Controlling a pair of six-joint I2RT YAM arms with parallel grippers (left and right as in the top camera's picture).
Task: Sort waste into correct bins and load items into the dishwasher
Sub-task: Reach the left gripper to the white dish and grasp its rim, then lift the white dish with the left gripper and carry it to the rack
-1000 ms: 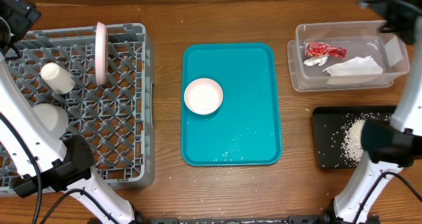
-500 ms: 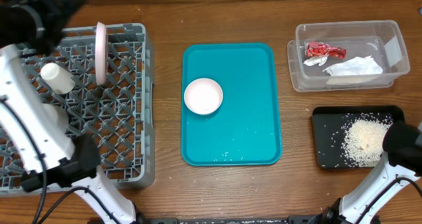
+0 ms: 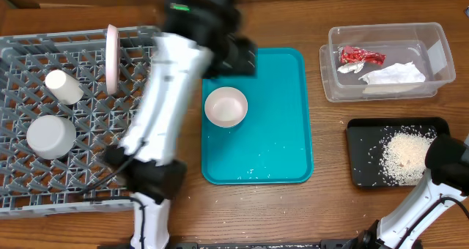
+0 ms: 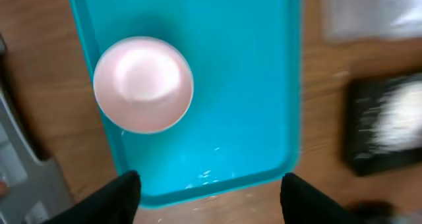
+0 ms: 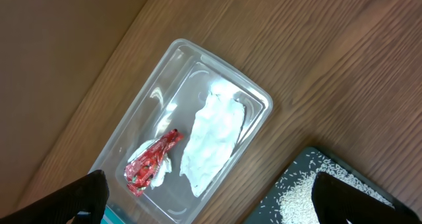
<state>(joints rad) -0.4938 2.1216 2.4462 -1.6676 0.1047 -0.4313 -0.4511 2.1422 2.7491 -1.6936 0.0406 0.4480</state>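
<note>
A white bowl (image 3: 226,107) sits on the teal tray (image 3: 278,143); the left wrist view shows this bowl (image 4: 143,84) ahead of my left gripper (image 4: 211,201), which is open and empty above the tray. My left arm (image 3: 176,80) reaches over the grey dishwasher rack (image 3: 139,168), blurred. The rack holds an upright plate (image 3: 112,58), a cup (image 3: 64,86) and a bowl (image 3: 51,137). The clear tub (image 3: 432,40) holds a red wrapper (image 3: 360,56) and a napkin (image 3: 392,75). Rice (image 3: 407,154) lies on the black tray (image 3: 363,135). My right gripper (image 5: 221,204) hangs open high up, to the right of the tub (image 5: 260,95).
A few rice grains (image 3: 275,150) lie on the teal tray's lower part. My right arm's elbow is at the black tray's right edge. Bare wood runs between the teal tray and the two bins.
My left arm has swung from the far left across the rack to the teal tray. My right arm left the overhead view above the tub a second ago.
</note>
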